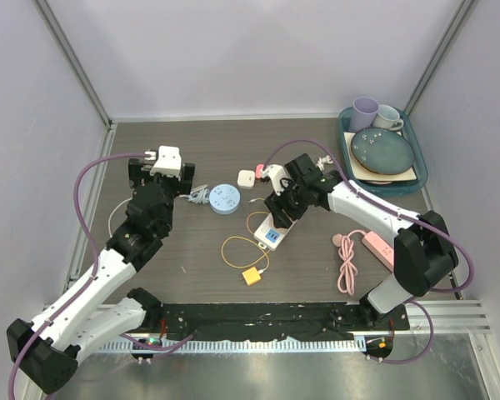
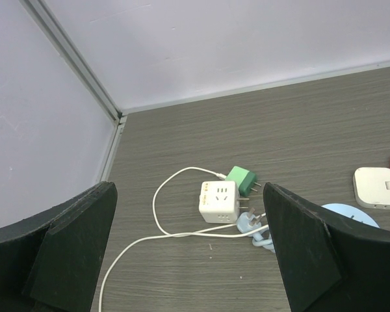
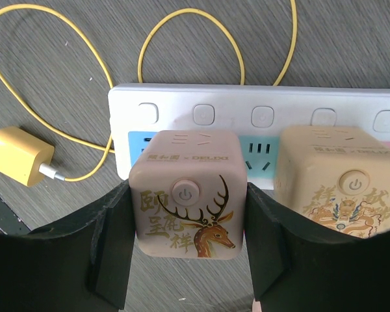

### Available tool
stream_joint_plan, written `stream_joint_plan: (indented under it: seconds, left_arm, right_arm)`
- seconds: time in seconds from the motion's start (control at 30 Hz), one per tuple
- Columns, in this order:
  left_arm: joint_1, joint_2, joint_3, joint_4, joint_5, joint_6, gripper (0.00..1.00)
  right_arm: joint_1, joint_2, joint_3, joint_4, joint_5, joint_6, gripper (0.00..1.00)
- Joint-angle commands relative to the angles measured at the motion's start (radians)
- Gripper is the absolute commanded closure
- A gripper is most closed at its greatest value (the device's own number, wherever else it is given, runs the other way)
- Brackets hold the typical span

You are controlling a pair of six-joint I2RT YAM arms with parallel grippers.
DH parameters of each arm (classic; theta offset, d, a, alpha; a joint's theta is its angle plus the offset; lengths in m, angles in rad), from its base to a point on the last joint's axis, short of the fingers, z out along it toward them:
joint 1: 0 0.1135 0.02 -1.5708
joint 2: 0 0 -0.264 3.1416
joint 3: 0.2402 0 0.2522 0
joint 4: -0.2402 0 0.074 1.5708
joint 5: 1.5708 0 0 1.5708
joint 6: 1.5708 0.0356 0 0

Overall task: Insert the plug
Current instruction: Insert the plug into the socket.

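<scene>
While the deer-printed cube plug (image 3: 185, 195) is pinched on its two side faces by the right pincer (image 3: 187, 218), it sits directly against the white power strip (image 3: 260, 117), near the middle of the tabletop (image 1: 317, 150).

- Jaws stand part-open and clamp the cube. Its button face looks back at the wrist, so the hidden prongs should point away from the pincer, into the strip.
- Cube covers the socket next to the blue-backed one. Cannot tell whether the prongs are already in the slots.
- Strip's long axis runs parallel to the line between the two fingers.
- Second printed cube (image 3: 338, 179) stands on the strip just beside, with one finger filling the gap between them.
- Judgement: the push runs straight along the pincer's own axis, with little side room by that neighbour.
- Yellow charger (image 3: 19, 156) lies apart from the strip.
- Left pincer (image 2: 188, 253) is spread wide and holds nothing. It hovers toward the far left corner, well apart from the strip, so the right arm is nearer.
</scene>
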Motion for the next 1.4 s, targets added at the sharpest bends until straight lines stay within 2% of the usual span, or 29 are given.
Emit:
stream_joint_plan:
  seconds: [0.0,0.17,0.63,1.1,1.37]
  left_arm:
    - [0.005,-0.019,-0.004,0.051,0.009,0.002,0.00]
    - [0.005,-0.018,-0.006,0.051,0.009,0.002,0.00]
    - [0.005,-0.016,-0.007,0.050,0.012,0.002,0.00]
    - [0.004,-0.016,-0.007,0.048,0.020,0.002,0.00]
    - [0.005,-0.013,-0.007,0.048,0.020,0.005,0.00]
  right_arm:
    - [0.006,-0.030,-0.019,-0.018,0.010,0.000,0.99]
    - [0.006,-0.042,-0.051,0.025,0.056,0.025,0.99]
    - [0.006,-0.068,-0.123,0.148,0.059,0.066,0.99]
    - [0.006,-0.088,-0.143,0.102,0.088,0.045,0.99]
    - [0.009,-0.025,-0.168,0.085,0.126,0.029,0.99]
